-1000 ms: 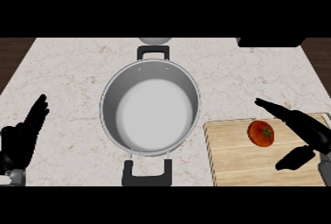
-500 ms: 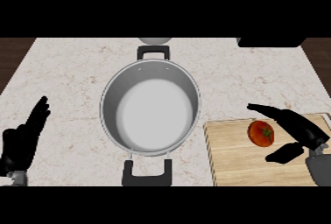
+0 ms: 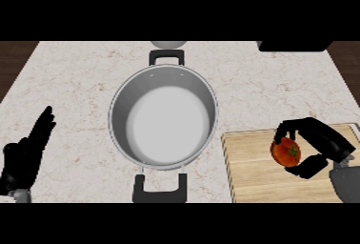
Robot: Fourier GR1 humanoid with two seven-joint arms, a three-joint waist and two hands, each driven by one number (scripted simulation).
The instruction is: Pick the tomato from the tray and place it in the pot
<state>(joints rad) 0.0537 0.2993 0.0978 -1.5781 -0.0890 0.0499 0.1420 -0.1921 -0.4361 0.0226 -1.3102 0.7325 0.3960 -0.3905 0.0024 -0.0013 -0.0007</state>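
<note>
You can't see the far side of the tomato (image 3: 286, 152): the right hand (image 3: 320, 143) covers its top and lower edge, and most of the red face with the dark stem mark shows. The right forearm runs off the lower right edge. The tray (image 3: 249, 167) is cut by the lower band and its right part sits under the hand. At the top edge a pale round thing (image 3: 168, 44) and a dark block (image 3: 294, 45) are both clipped, so you can't tell what they are.

The pot (image 3: 163, 119) sits mid-counter, just left of the tray, black handles top and bottom, nothing inside. Nothing lies between tray and pot.

Tomato sits on the tray, near its middle. Right fingers (image 3: 290, 127) curl over its top, thumb (image 3: 309, 167) hooks under its lower right; the tomato sits between them, hand closed around it.

Left hand (image 3: 25, 157) rests at the left edge, fingers straight, holding nothing.
</note>
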